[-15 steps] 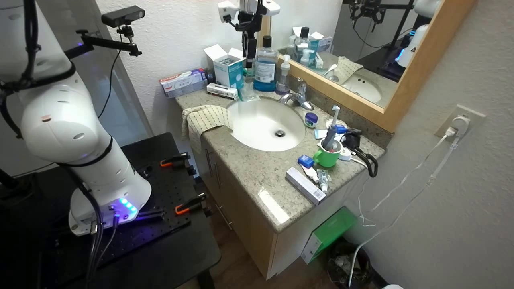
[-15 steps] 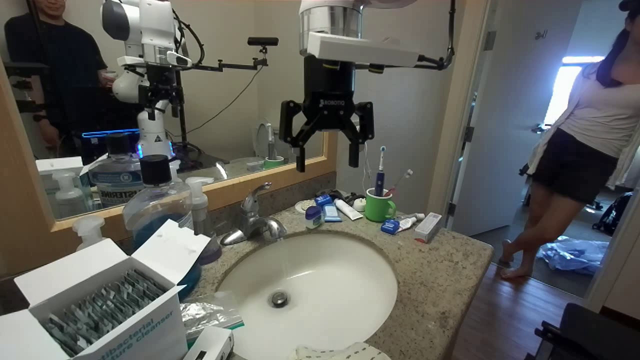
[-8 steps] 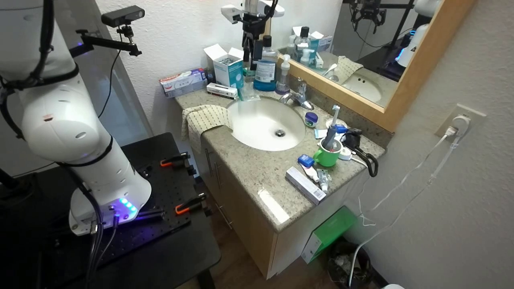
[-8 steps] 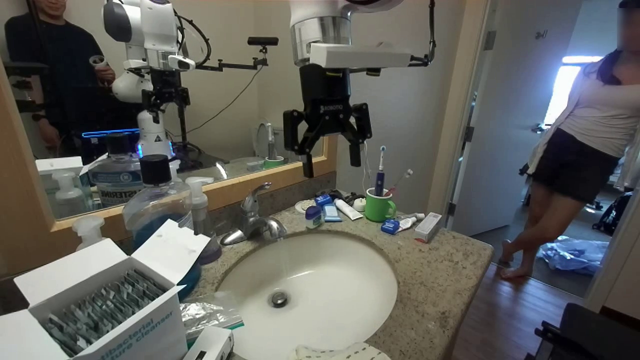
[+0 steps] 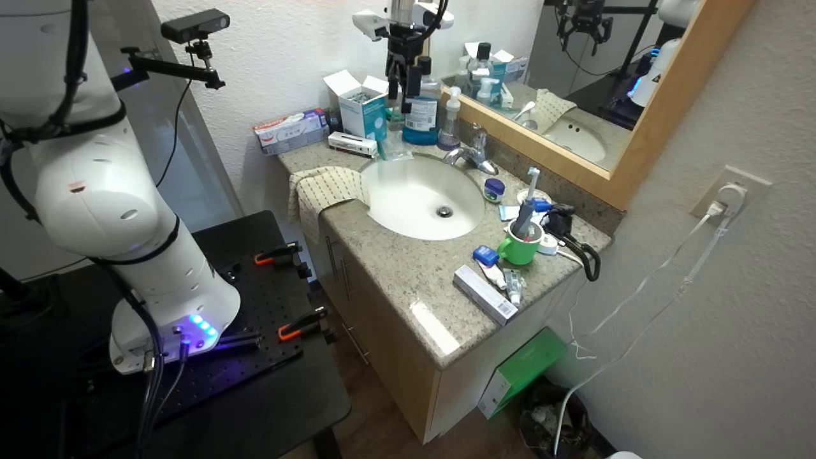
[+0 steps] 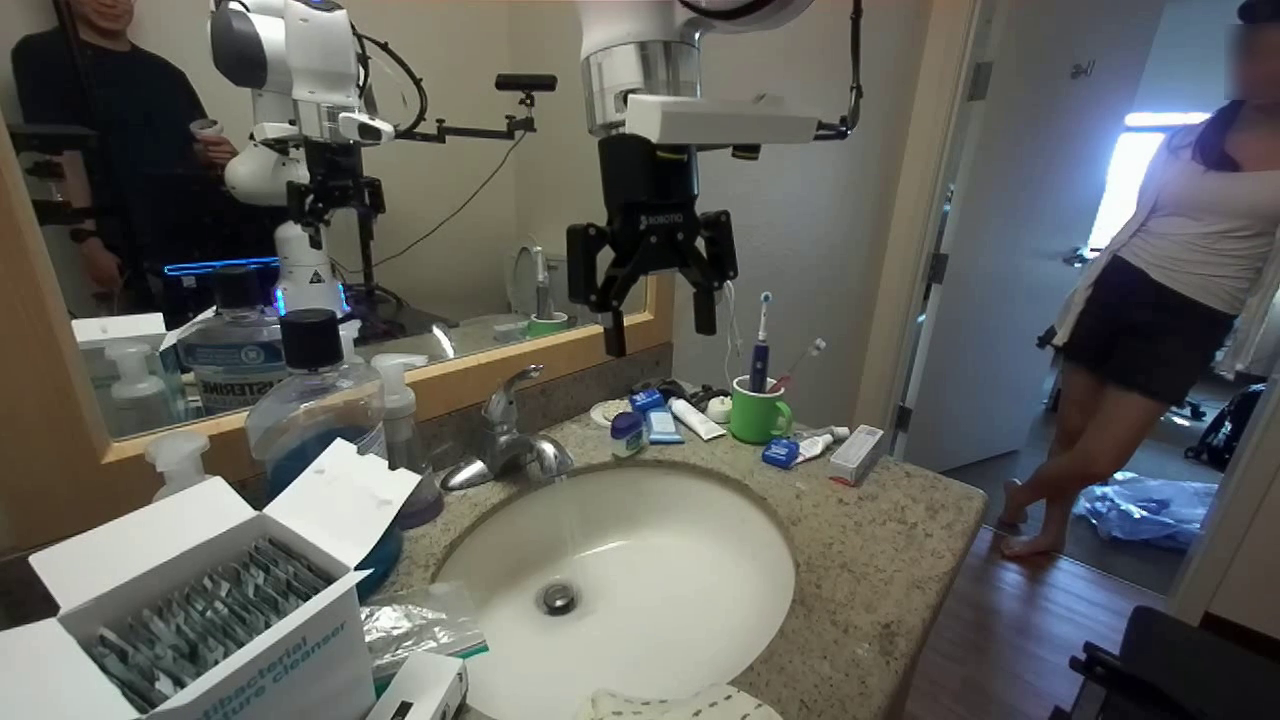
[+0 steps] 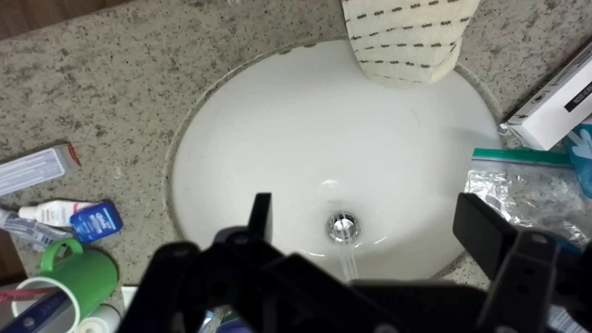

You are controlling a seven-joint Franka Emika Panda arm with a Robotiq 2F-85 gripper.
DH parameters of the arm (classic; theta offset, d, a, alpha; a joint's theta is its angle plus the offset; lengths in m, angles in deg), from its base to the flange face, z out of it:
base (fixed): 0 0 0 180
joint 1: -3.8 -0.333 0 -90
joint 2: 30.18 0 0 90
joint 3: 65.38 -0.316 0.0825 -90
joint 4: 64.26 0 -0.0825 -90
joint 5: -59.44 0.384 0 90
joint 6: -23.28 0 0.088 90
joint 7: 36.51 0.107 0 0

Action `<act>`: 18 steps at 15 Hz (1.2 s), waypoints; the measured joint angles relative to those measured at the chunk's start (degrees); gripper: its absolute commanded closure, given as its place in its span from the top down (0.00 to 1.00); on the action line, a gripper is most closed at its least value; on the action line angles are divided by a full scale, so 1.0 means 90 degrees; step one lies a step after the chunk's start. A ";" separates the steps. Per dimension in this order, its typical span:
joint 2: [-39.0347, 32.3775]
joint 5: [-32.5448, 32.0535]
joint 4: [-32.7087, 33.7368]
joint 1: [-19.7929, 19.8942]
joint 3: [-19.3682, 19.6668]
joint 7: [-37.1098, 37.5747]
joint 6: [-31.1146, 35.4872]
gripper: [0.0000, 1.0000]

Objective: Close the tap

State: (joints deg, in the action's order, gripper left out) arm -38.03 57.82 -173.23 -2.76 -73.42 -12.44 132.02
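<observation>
The chrome tap stands at the back rim of the oval basin and also shows in an exterior view. Its single lever slants upward above the body. A thin stream of water runs from its spout to the drain. My gripper is open and empty, pointing down, above the level of the tap. It hangs in front of the mouthwash bottle in an exterior view. In the wrist view the open fingers frame the drain, and the gripper body hides the tap.
A tall mouthwash bottle, a pump bottle and an open box stand beside the tap. A green cup with toothbrushes and small tubes stands across the basin. The mirror frame rises behind. A cloth overhangs the basin.
My gripper has moved slightly lower and turned a little, so both fingers now show apart where one showed before. Over the last half second it has barely moved. Water keeps running.
</observation>
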 measured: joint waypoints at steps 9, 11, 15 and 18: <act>-0.0928 -0.0004 0.0616 0.0024 0.0262 -0.1169 0.0709 0.68; -0.1253 0.0229 0.0986 0.0021 0.0263 -0.1167 0.0740 0.51; -0.1825 0.0629 0.1734 0.0019 0.0269 -0.1138 0.0872 0.20; -0.2165 0.0717 0.2226 0.0017 0.0298 -0.1115 0.1069 0.00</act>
State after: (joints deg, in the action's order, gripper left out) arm -57.52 64.27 -153.20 -2.61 -70.74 -22.48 141.64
